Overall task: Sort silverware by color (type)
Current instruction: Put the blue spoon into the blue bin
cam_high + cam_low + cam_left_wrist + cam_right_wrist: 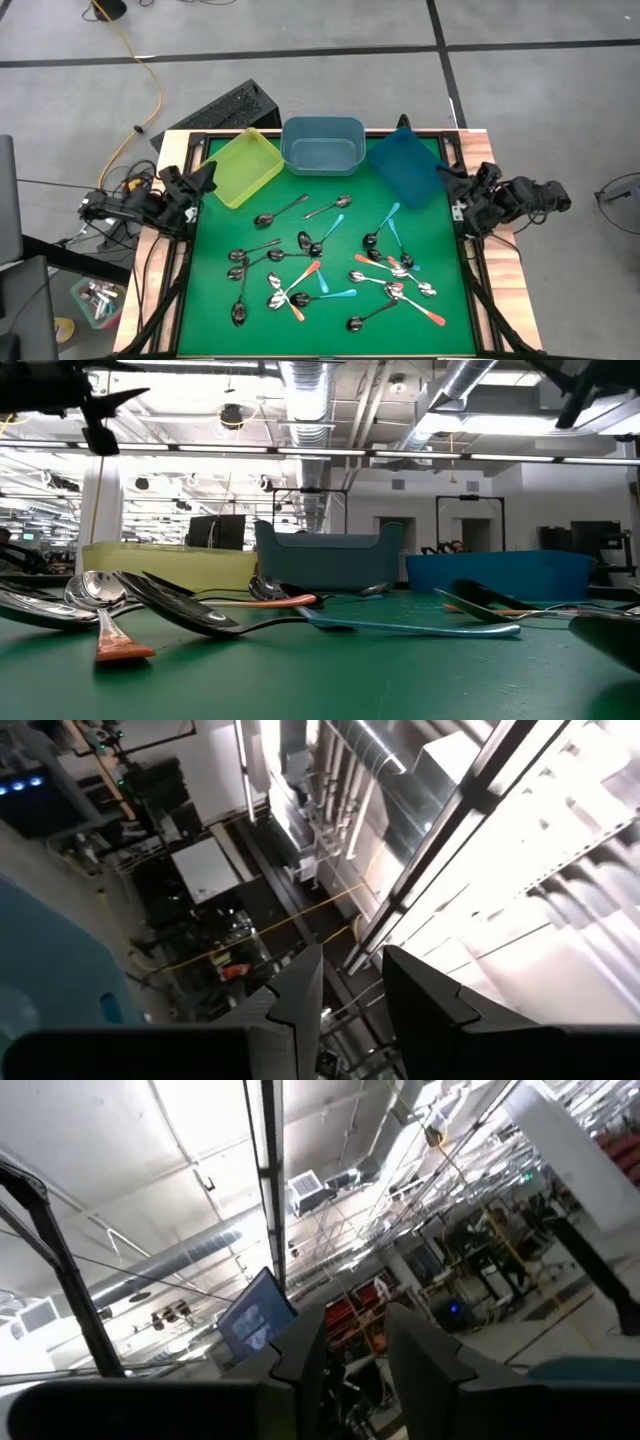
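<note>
Several spoons [330, 265] lie scattered flat on the green mat [215, 240], with orange-red, light teal-blue or plain dark metal handles. In the low view an orange-handled spoon [105, 610] and a teal-handled spoon [400, 625] lie nearest. My left gripper [205, 180] stands over the table's left edge and my right gripper [450, 182] over its right edge, both away from the spoons. In the wrist views the left gripper [350, 1010] and the right gripper [355, 1360] point up at the ceiling, each with a gap between its fingers and nothing in it.
Three bins stand along the mat's far edge: a yellow-green one [245, 165] at the left, a grey-blue one [322, 145] in the middle, and a blue one [405, 165] at the right, set askew. A bare strip of mat lies between the bins and the spoons.
</note>
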